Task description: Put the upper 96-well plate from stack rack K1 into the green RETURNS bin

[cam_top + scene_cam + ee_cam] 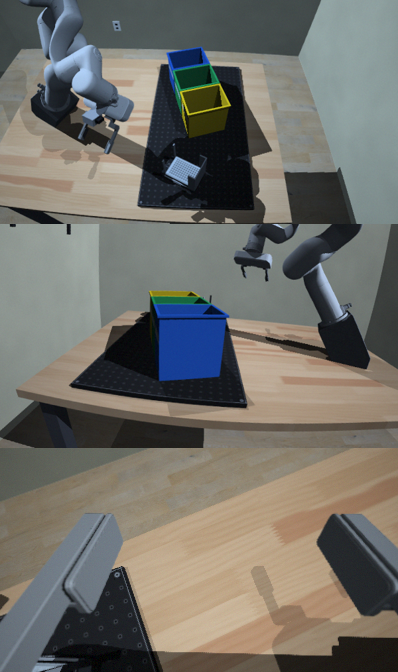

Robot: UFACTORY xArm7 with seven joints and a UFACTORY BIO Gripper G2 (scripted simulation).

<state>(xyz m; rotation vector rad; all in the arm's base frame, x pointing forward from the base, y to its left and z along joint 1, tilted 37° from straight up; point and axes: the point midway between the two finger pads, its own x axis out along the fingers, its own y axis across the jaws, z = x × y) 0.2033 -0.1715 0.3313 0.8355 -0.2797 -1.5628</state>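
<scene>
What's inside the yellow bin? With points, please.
Looking down into the yellow bin (208, 122) (175, 293), only bare yellow walls show. Its front wall hides part of the bottom, so something small could be there.

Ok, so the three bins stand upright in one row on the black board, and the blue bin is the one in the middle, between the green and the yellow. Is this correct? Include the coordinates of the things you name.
Not quite: the top view shows the green bin (196, 77) (177, 300) in the middle, between the blue (187, 59) (190, 348) and the yellow (207, 122) (170, 293). The rest is right.
</scene>
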